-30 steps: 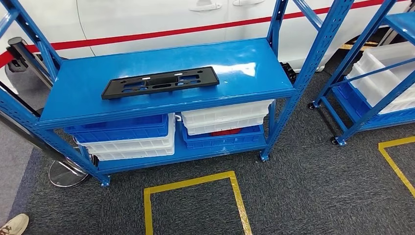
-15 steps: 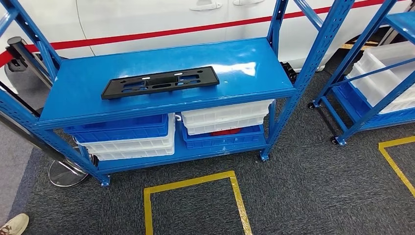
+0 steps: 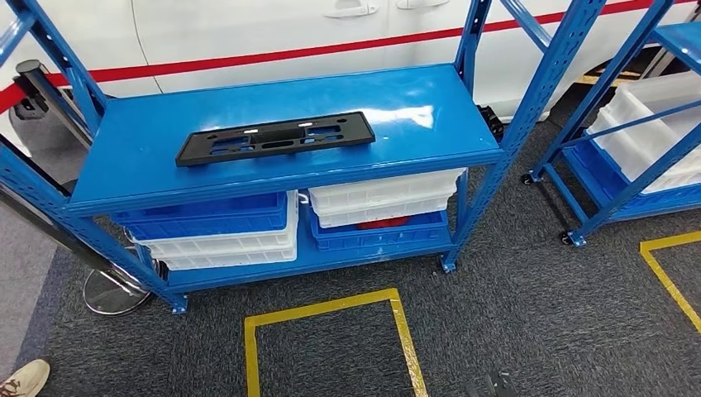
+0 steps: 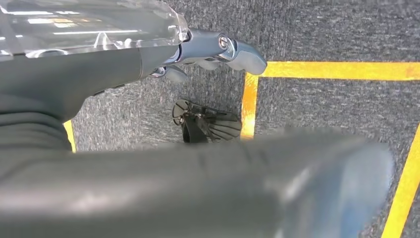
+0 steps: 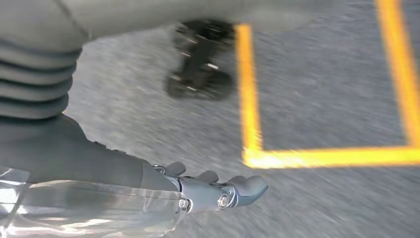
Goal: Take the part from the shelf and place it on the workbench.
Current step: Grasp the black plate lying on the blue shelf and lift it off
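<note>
So I'm looking down at the blue shelf (image 3: 124,178) and the part (image 3: 275,138), a long flat black plate with cutouts, is lying flat on the top board, a bit left of centre in the upper half of the frame. Nothing is touching it.

My left hand (image 4: 208,52) is hanging over dark grey carpet (image 4: 322,29). Its fingers are stretched out loosely and there's nothing in them, so it's released. A yellow floor line (image 4: 337,70) runs just beyond the fingertips in the upper right of that wrist picture.

My right hand (image 5: 218,191) is the same deal: fingers extended, slightly apart, holding nothing, over the carpet with a yellow line corner (image 5: 252,156) near it. That picture is pretty blurry, so I can't make out finer detail.

Under the top board, the lower level of the shelf holds stacked bins: blue bins (image 3: 207,217) over white bins (image 3: 223,246) on the left, white over blue on the right, with something red (image 3: 382,223) peeking between them. Behind the shelf there's a white car body (image 3: 248,29) with a red stripe. A second blue rack (image 3: 628,124) with white trays sits at the right edge. A yellow taped square (image 3: 331,310) is on the floor at lower centre, and a person's shoe (image 3: 25,380) shows in the bottom left corner.
</note>
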`<control>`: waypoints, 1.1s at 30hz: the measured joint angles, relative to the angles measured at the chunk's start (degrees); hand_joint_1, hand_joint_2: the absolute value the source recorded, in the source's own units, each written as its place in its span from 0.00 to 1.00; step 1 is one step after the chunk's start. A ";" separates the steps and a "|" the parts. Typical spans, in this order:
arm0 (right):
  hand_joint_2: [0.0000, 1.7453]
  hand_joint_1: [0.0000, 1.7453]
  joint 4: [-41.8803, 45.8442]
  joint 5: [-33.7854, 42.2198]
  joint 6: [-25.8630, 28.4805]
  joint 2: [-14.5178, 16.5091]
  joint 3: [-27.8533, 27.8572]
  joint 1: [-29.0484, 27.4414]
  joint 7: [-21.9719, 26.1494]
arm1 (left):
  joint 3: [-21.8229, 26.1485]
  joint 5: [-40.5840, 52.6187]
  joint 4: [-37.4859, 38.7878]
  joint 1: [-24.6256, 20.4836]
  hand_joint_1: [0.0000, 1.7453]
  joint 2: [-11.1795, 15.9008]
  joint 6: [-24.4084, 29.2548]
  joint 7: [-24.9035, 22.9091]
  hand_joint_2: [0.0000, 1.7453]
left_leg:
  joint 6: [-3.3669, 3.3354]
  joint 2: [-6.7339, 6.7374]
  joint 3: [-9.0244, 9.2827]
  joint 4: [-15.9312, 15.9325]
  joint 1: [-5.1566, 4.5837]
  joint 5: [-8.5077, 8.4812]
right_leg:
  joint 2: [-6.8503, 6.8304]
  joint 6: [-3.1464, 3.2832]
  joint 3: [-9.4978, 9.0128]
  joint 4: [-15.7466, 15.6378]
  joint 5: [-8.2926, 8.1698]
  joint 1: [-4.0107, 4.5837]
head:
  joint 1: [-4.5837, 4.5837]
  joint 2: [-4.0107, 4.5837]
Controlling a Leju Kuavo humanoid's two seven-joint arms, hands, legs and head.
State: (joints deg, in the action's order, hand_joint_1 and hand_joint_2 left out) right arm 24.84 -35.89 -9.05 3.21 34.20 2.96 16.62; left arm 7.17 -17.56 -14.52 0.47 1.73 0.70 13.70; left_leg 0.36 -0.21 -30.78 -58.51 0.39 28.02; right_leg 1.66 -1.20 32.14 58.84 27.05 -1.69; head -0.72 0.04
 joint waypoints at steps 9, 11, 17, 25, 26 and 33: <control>0.00 0.00 16.18 6.73 -3.08 -0.34 -6.92 0.95 4.20 | 0.94 -0.44 0.39 -0.28 0.00 -0.04 0.23 0.18 0.00 | -1.53 0.81 0.66 2.00 0.69 -1.47 | -1.04 -1.19 7.30 14.86 6.21 0.01 | 0.21 0.00; 0.00 0.00 19.99 8.18 -3.85 -0.57 -8.71 1.32 5.09 | 1.13 -0.50 0.45 -0.30 0.00 -0.15 0.28 0.19 0.00 | -1.07 0.78 0.74 1.59 0.86 -1.14 | -1.32 -1.33 4.66 9.05 2.16 -0.28 | 0.22 0.00; 0.00 0.00 30.97 12.43 -6.19 -1.04 -14.45 2.78 7.62 | 1.99 -0.82 0.60 -0.63 0.00 -0.29 0.63 0.35 0.00 | 1.22 0.79 0.22 0.48 0.77 -0.26 | -1.59 0.50 1.30 0.49 -0.54 0.25 | 0.14 0.00; 0.00 0.00 45.45 18.97 -9.58 -1.86 -22.75 4.53 11.23 | 3.44 -1.08 0.99 -0.67 0.00 -0.51 0.95 0.71 0.00 | 1.34 0.67 -7.35 -14.60 0.87 5.07 | -1.44 2.07 1.08 0.27 -0.58 0.98 | 0.04 0.00; 0.00 0.00 47.29 19.79 -9.99 -1.99 -24.00 4.79 11.69 | 3.67 -1.10 1.04 -0.68 0.00 -0.54 0.97 0.73 0.00 | 0.99 0.62 -5.96 -11.16 0.79 2.72 | -1.34 2.07 0.94 0.27 -0.53 1.05 | 0.04 0.00; 0.00 0.00 58.96 25.35 -12.15 -3.48 -32.21 5.94 15.01 | 5.30 -1.45 1.24 -1.02 0.00 -0.86 1.29 0.89 0.00 | -0.92 0.37 -1.62 0.16 0.13 -1.68 | -1.22 0.37 1.36 0.51 -0.34 1.06 | 0.11 0.00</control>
State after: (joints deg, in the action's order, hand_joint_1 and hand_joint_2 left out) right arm 83.80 -10.54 -21.20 -0.27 1.99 8.91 31.64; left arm 12.47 -19.01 -13.28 -0.55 0.86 2.00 14.59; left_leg -0.56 0.16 -32.40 -58.35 0.52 26.34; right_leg 0.45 -0.83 33.50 59.36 26.71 -0.63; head -0.61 0.04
